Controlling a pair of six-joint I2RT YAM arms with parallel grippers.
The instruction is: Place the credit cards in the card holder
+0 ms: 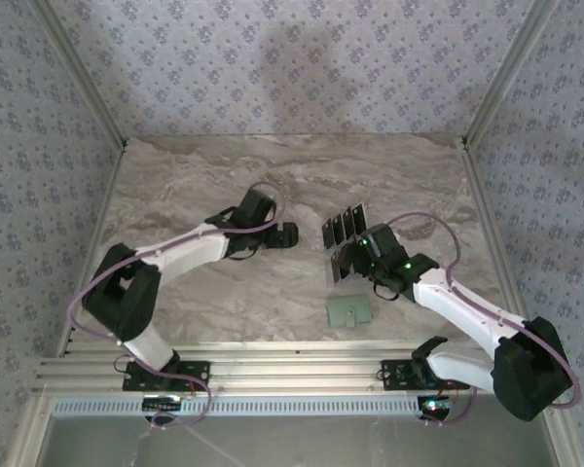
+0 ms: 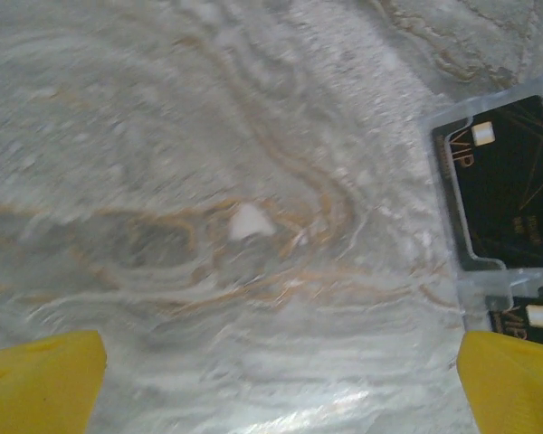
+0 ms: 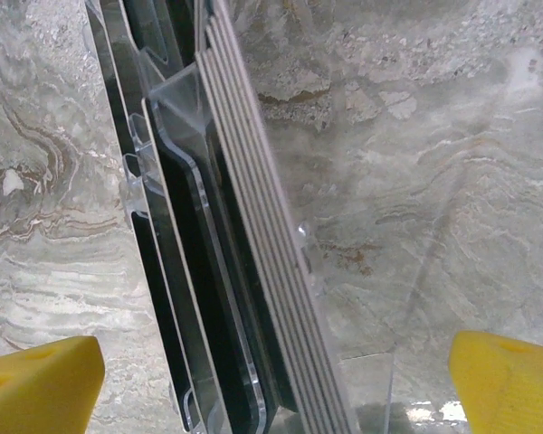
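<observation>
The credit cards (image 1: 343, 229) stand tilted up in two short rows in a clear rack right of centre in the top view, with the lower row at the right hand (image 1: 348, 265). The card holder (image 1: 350, 311), a flat pale green pouch, rests on the tabletop (image 1: 204, 175) just below them, apart from both hands.

In the right wrist view the cards (image 3: 253, 226) run edge-on from the top of the frame to the bottom as a tight stack. Clear plastic pieces sit against its left side. The right hand (image 3: 271, 384) is spread wide, with one yellow fingertip in each lower corner. Neither pad can be seen touching the stack.

The left hand (image 1: 287, 233) sits left of the rows. Its wrist view shows the hand (image 2: 271, 389) equally wide apart over bare marble with nothing in it, and two VIP-marked cards (image 2: 507, 190) in clear plastic surrounds (image 2: 475, 280) at the right edge.

The cards look thin, stiff, light and glossy, so they are likely slippery and hard to lift when lying flat. Pinching across the two faces of an upright card, near its middle, seems safest. The pouch looks soft and light, so it may slide or buckle unless the other hand steadies it.
</observation>
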